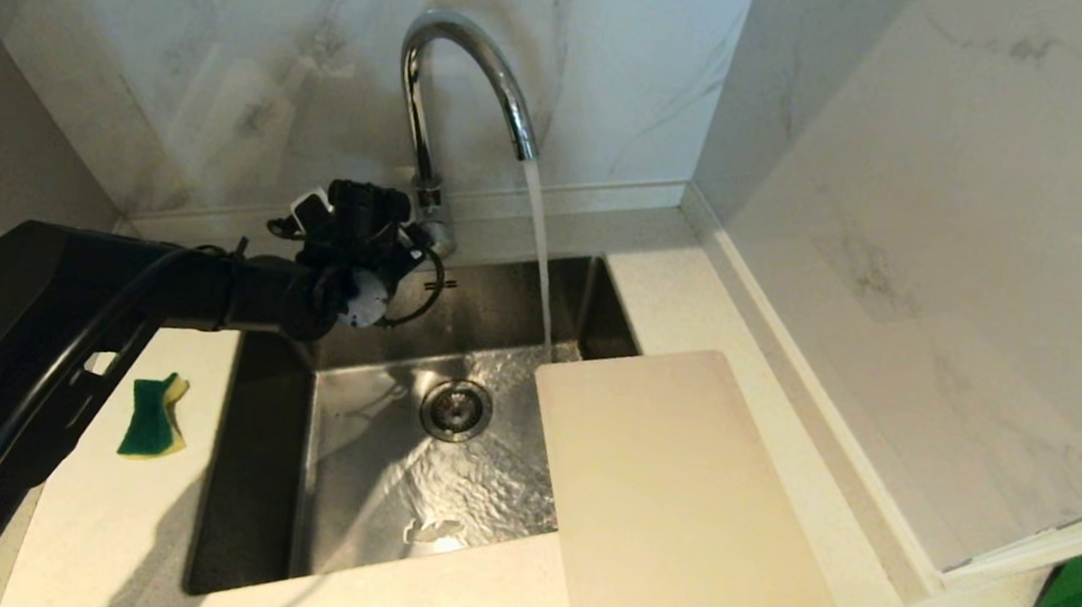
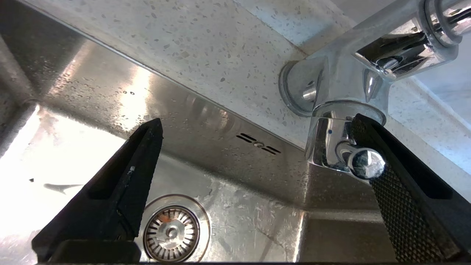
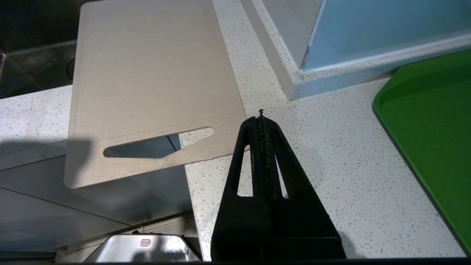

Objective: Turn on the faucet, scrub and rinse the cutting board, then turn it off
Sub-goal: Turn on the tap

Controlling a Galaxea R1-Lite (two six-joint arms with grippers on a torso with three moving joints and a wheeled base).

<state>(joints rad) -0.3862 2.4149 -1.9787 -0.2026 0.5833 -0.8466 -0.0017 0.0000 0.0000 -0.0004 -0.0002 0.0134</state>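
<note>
Chrome faucet (image 2: pixel 342 110) lever seemingly touching wide-open left gripper (image 2: pixel 257 147)

The sink (image 1: pixel 365 446) basin lies open from 9 to 6 o'clock of the drain (image 1: pixel 456 408). The board (image 1: pixel 679 519) roofs its 3 o'clock side, and water (image 1: pixel 541 253) falls at 2. At 11 o'clock the left gripper (image 2: pixel 254 147), jaws wide, crowds the faucet (image 1: pixel 440 112) base, one finger (image 2: pixel 397 191) against the lever (image 2: pixel 364 163). The sponge (image 1: pixel 153 416) sits on the counter (image 1: pixel 106 519) at 9 o'clock.
</note>
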